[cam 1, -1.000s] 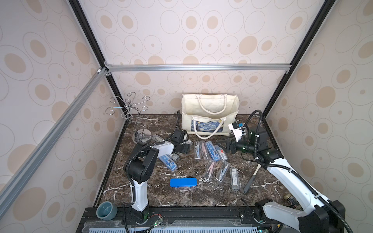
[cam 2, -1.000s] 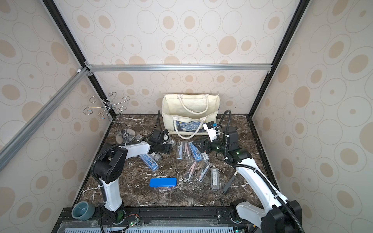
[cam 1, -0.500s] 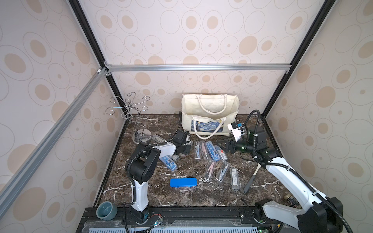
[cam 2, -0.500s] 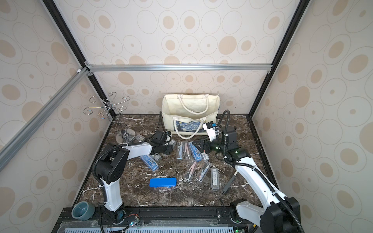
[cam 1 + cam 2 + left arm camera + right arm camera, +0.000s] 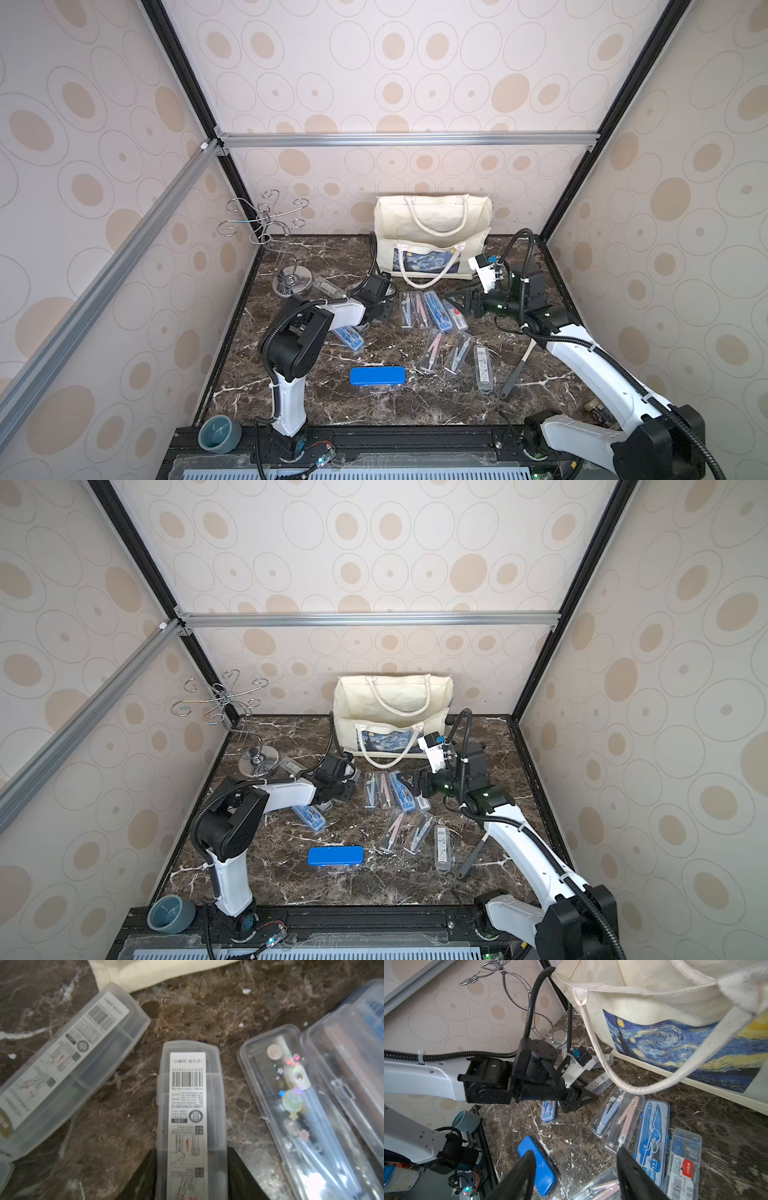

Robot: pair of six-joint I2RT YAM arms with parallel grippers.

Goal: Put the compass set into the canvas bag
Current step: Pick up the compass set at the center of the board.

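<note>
The cream canvas bag [image 5: 432, 232] [image 5: 390, 712] with rope handles and a starry-night print stands open at the back of the table. Several compass sets in clear cases lie in front of it. In the left wrist view, my left gripper [image 5: 191, 1150] has both jaws pressed against the sides of one frosted compass set [image 5: 190, 1095] with a barcode label, which lies on the marble. In a top view the left gripper [image 5: 380, 309] sits low, just left of the row of cases. My right gripper [image 5: 576, 1150] [image 5: 455, 301] hangs open over the right end of that row, holding nothing.
A blue closed case [image 5: 377, 376] lies near the front centre. A wire stand [image 5: 286, 249] rises at the back left. A black-handled tool [image 5: 515, 374] lies at the right. A teal cup [image 5: 219, 432] sits on the front rail. Another frosted case [image 5: 68, 1068] lies beside the gripped one.
The left jaws have closed in onto the frosted case. The left arm has edged slightly towards the row of cases. The right arm has hardly moved.
</note>
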